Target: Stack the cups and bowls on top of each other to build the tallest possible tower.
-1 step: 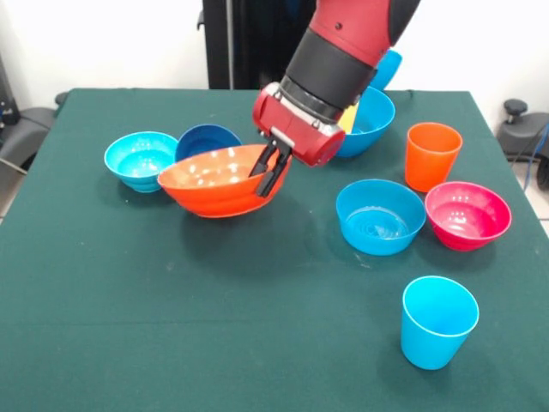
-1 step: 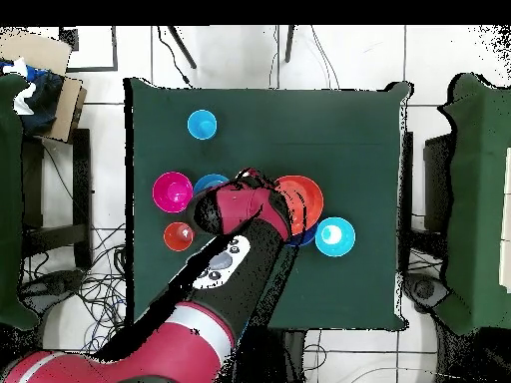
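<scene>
My gripper (image 1: 264,180) is shut on the right rim of the wide orange bowl (image 1: 219,182), one finger inside and one outside. The bowl hangs tilted just above the table, with its shadow below it. Close behind it stand a dark blue bowl (image 1: 206,140) and a cyan bowl (image 1: 140,159). In the overhead view the arm covers part of the orange bowl (image 2: 302,199). To the right are a light blue bowl (image 1: 380,216), a magenta bowl (image 1: 467,215), an orange cup (image 1: 431,154) and a light blue cup (image 1: 438,320). A yellow cup (image 1: 347,118) peeks out behind the arm, in a large blue bowl (image 1: 371,120).
A blue cup (image 1: 388,67) shows behind the arm near the table's far edge. The green cloth (image 1: 171,326) covers the whole table. In the overhead view, other tables stand at both sides and a cardboard box (image 2: 50,85) sits off the table.
</scene>
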Controlling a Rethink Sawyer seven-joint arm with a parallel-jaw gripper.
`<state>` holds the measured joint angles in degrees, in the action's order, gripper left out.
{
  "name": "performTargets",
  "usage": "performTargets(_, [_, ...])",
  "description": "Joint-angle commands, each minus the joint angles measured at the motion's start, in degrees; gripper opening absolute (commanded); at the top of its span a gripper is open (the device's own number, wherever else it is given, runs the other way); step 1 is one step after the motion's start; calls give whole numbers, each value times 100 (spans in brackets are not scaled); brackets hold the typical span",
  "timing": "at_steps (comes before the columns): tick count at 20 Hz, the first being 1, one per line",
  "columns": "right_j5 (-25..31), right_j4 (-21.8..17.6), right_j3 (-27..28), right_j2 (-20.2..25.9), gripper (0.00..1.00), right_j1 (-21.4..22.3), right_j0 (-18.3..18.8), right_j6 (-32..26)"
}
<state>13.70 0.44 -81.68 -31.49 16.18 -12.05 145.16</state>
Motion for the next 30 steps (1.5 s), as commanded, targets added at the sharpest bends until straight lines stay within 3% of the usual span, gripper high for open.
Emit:
performTargets(1, [-241, 446, 304, 219, 0, -385, -136, 980])
performTargets(9, [-229, 647, 141, 96, 0, -338, -254, 880])
performTargets(17, [79, 956, 402, -82, 0, -508, -412, 891])
performTargets(30, [46, 1100, 716, -54, 0, -726, -247, 604])
